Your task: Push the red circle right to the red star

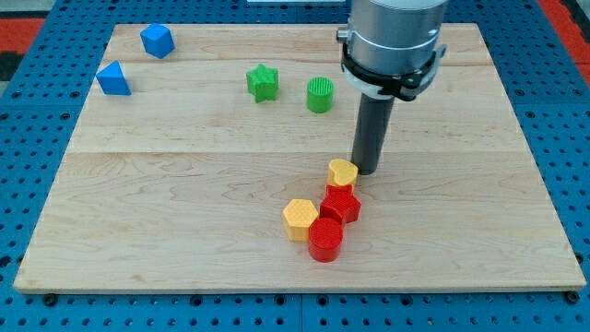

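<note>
The red circle [324, 240] is seen touching the red star [340, 204] at its seven o'clock. My tip [367, 171], holding nothing, is placed just beside the yellow heart [343, 171], at its three o'clock. No writing can be read.

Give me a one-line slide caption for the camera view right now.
My tip beside the yellow heart; red circle already touching the red star and yellow hexagon.

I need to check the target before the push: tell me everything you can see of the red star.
The red star is a small, matte, plastic-looking block lying flat on the wooden board, low and right of centre. The yellow heart touches its top, the red circle its lower left; the yellow hexagon sits close on its left. My tip stands above it, beside the heart.
</note>
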Robot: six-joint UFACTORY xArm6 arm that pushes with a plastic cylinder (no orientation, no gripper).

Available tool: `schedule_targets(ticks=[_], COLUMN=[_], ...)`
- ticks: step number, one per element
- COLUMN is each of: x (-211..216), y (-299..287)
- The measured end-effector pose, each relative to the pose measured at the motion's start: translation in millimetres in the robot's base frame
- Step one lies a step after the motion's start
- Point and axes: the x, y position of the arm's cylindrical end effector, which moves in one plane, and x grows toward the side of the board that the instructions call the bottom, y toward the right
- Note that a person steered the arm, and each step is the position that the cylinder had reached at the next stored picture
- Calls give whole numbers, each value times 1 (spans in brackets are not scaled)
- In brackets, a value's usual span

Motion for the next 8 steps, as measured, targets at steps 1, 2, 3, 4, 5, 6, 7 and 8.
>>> schedule_targets(ticks=[1, 2, 3, 4, 5, 6, 7, 8], x=[15, 30, 54, 71, 73, 114, 148, 138], y=[-7, -18, -18, -18, 22, 69, 59, -43])
